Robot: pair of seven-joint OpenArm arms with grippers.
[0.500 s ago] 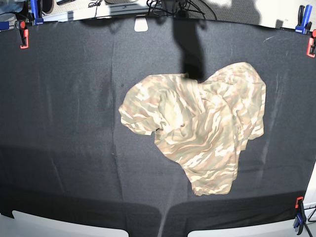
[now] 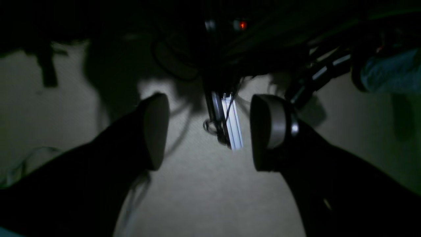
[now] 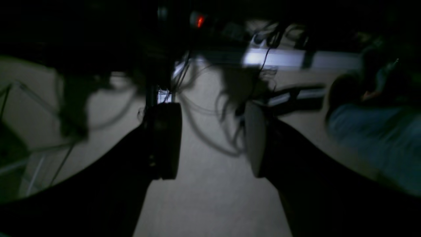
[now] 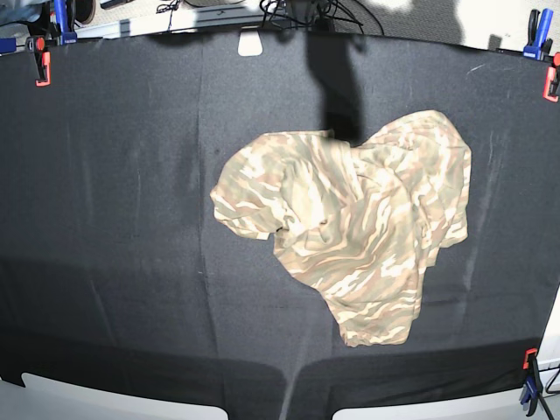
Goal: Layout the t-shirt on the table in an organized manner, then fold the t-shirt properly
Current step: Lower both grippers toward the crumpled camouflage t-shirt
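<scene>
The camouflage t-shirt (image 4: pixel 350 219) lies crumpled in a heap on the table (image 4: pixel 114 219), right of its middle, with folds bunched near the centre. Neither arm shows in the base view. In the left wrist view my left gripper (image 2: pixel 209 131) stands open over a dim pale floor, nothing between its fingers (image 2: pixel 154 130). The right wrist view shows my right gripper (image 3: pixel 212 140) open too, its pads (image 3: pixel 166 140) apart with only floor and cables behind. The t-shirt appears in neither wrist view.
Orange and blue clamps (image 4: pixel 41 66) (image 4: pixel 551 79) (image 4: pixel 528 376) hold the black cloth at the corners. A white tag (image 4: pixel 250 42) sits at the far edge. Cables and a pale rail (image 2: pixel 232 123) lie on the floor below the grippers.
</scene>
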